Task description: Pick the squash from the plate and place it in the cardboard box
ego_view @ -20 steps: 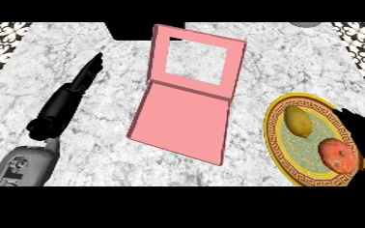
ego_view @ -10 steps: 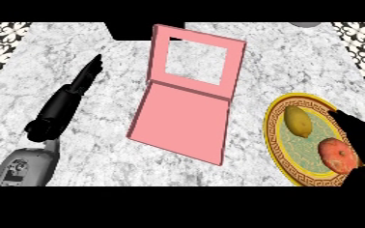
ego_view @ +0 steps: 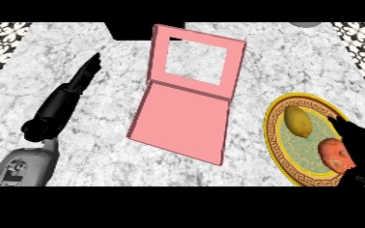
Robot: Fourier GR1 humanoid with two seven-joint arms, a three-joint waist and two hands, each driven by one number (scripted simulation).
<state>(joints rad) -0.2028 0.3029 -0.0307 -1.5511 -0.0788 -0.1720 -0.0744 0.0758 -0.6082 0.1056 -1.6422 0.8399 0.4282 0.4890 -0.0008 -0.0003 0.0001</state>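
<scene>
The yellow squash is seen on the plate, beside a red fruit. The right hand is partly shown at the plate's edge; its grip cannot be told. The left hand is laid straight and empty on the desk. The fruit could be grabbed by mistake, being nearer than the squash; the pink box stands well apart.

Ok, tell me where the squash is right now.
In the head view, the yellow squash lies on the plate at the counter's right, beside a red fruit, right of the pink box, with the right hand close by.
</scene>
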